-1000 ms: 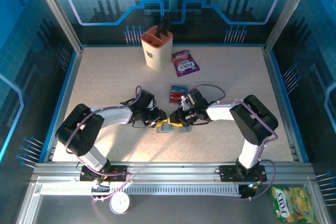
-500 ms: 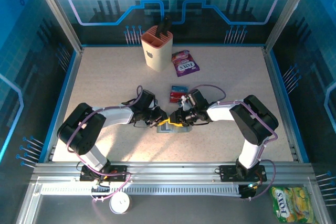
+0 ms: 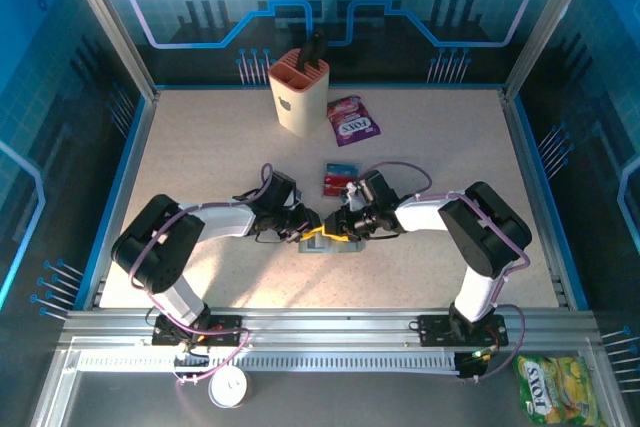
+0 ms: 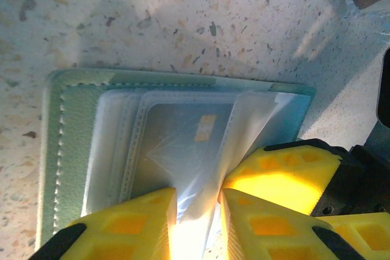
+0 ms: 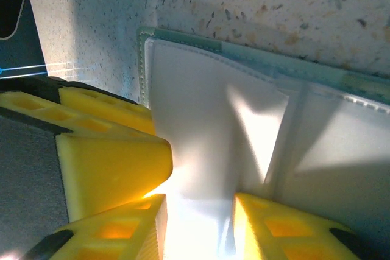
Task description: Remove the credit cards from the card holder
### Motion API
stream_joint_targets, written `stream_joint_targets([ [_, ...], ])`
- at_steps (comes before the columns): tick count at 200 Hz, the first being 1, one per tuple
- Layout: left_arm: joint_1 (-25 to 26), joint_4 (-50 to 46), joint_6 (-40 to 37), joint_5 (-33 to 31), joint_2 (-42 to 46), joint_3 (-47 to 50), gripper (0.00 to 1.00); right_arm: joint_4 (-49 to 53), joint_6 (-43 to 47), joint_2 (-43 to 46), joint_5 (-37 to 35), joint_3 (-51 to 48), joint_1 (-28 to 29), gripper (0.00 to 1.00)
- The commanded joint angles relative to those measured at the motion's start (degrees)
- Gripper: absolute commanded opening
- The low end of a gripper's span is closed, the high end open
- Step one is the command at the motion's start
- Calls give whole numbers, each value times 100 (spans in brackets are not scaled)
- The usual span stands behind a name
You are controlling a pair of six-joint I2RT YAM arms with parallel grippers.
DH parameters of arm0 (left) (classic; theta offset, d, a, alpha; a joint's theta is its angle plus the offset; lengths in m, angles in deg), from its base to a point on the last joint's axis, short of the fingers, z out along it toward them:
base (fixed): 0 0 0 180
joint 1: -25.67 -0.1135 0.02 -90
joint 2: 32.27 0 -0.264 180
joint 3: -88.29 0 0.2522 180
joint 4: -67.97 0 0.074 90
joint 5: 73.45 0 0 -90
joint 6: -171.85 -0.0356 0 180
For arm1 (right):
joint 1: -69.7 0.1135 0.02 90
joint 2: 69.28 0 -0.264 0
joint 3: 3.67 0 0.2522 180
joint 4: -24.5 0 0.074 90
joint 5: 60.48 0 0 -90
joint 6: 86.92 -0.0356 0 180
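Observation:
The card holder (image 3: 326, 245) lies open on the table in front of both arms, its grey-green stitched edge (image 4: 66, 150) framing clear sleeves. One card (image 4: 183, 141) with an orange chip shows inside a sleeve. Two credit cards (image 3: 340, 179), red and blue, lie on the table just behind. My left gripper (image 3: 305, 229) has its yellow fingers (image 4: 128, 226) close together around a raised sleeve fold; contact is lost in glare. My right gripper (image 3: 338, 226) meets it from the right, and its jaws (image 5: 198, 226) are part open around a lifted white sleeve leaf of the holder (image 5: 201, 89).
A tall beige slotted cup (image 3: 298, 92) stands at the back, with a purple-and-white candy packet (image 3: 352, 119) to its right. Blue walls fence the table on three sides. A yellow-green packet (image 3: 555, 387) lies outside, by the rail at the near right.
Both arms stay over the holder with hardly any shift. The left gripper's fingers closed in slightly.

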Motion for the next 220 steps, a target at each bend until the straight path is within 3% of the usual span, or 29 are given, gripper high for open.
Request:
stream_joint_targets([
  [1,35,154,30,61,-193,-137,26,137,58,84,-70,-176,-19,34],
  [37,35,204,38,42,-54,-121,26,213,148,414,-113,-152,-29,34],
  [113,132,164,61,291,-51,-434,26,1770,867,1386,-868,131,-320,34],
  [220,502,104,147,372,-643,-997,21,2062,1054,1905,-954,-174,-806,35],
])
